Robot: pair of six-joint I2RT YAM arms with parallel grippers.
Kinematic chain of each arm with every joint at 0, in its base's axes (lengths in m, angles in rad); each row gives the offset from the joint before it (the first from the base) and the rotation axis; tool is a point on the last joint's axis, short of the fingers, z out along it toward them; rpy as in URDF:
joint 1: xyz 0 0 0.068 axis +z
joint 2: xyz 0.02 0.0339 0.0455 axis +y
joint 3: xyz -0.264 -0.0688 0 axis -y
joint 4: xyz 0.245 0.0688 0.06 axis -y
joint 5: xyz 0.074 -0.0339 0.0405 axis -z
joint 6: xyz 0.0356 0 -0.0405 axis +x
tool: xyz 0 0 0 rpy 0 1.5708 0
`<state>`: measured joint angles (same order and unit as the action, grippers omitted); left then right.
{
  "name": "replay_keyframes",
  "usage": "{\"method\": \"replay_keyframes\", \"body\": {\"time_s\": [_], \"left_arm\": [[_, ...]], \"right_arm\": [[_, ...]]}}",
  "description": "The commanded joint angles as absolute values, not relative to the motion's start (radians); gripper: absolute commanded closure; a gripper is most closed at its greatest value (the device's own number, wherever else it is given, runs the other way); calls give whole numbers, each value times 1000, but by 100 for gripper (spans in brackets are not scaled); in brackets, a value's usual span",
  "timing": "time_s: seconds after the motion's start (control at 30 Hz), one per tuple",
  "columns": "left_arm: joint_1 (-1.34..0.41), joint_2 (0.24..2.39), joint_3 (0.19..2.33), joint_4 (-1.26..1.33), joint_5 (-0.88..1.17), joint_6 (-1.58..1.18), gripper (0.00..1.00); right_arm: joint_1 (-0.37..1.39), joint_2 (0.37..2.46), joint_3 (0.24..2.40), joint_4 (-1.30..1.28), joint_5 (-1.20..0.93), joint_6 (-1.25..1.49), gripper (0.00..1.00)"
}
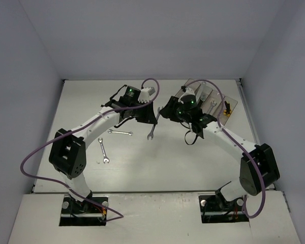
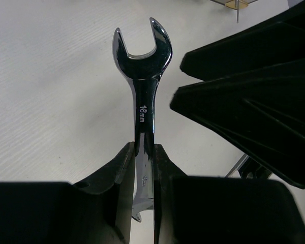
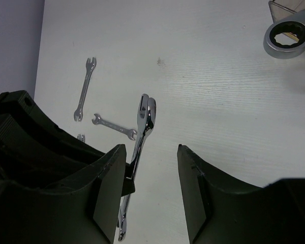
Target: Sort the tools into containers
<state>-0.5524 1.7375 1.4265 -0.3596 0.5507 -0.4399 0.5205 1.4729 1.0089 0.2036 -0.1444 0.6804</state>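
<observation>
Left wrist view: left gripper [image 2: 144, 152] clenched on the wrench [image 2: 142, 76] shank, open end forward, clear of the table [image 2: 51, 101].
Right gripper [image 3: 151, 152]: jaws apart just short of the wrench, nearer one finger, not pinching.
Your move: centre it, move in, close, then release left.
Containers [image 1: 235, 101]: far right, behind right arm.

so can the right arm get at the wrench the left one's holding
Probably yes: the right arm has its jaws open close to the wrench, whose open end sticks out clear of the left arm.

Large wrench [image 2: 142, 96]: silver, open-ended, clamped in the left hand [image 2: 143, 152].
Small wrenches [image 1: 120, 132]: flat on bench [image 1: 168, 162], near that hand.
</observation>
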Motion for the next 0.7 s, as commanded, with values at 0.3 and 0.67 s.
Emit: {"method": "replay_keyframes", "body": {"time_s": [0.3,0.67], "left_arm": [[-571,1649,1451,-270,583,-465,100],[-571,1653,1457,-311,537,-439,84]], "right_arm": [[564,1561,1095,297,-146,680,66],[556,1540,1091,295,-101,651,100]]}}
